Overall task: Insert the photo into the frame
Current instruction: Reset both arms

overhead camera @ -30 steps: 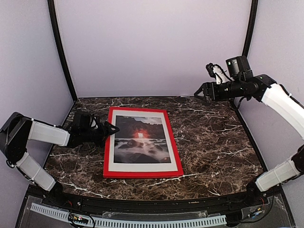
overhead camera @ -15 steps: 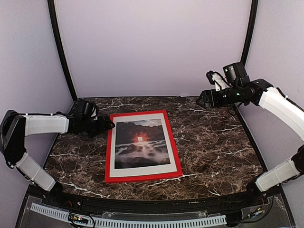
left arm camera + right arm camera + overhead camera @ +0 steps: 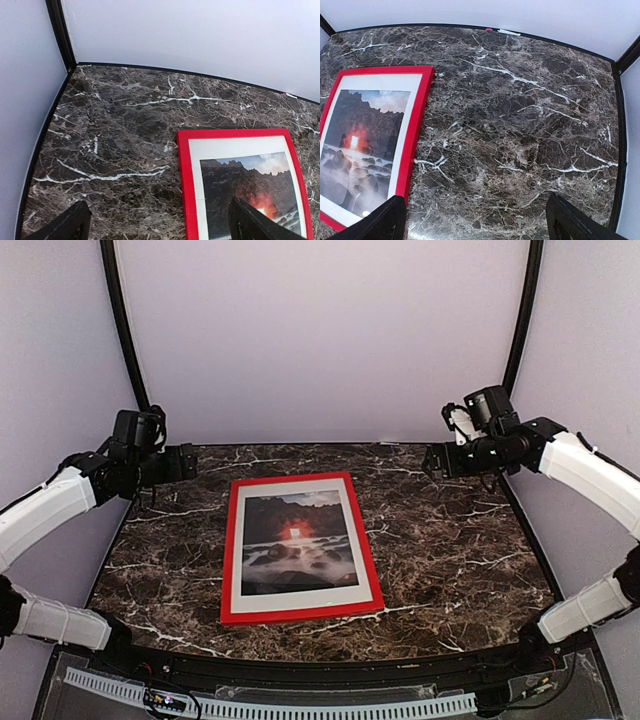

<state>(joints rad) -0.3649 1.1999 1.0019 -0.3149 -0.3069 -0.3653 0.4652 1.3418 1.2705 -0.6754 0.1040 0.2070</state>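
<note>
One photo (image 3: 297, 545) lies within the frame (image 3: 300, 611), flat on the table (image 3: 450, 540).

sunset photo (image 3: 297, 541) inside red frame (image 3: 229, 550), flat, mid-table

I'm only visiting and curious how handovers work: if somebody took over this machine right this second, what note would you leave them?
Left gripper: open, empty, raised over the far left corner of the table.
Right gripper: open, empty, raised over the far right corner.
Things: the photo sits inside the red frame, which lies flat and face up mid-table, somewhat nearer the left arm.
Done: the photo appears to be in the frame; neither gripper touches it.
Left: probably nothing, except checking that the photo sits flush.
</note>
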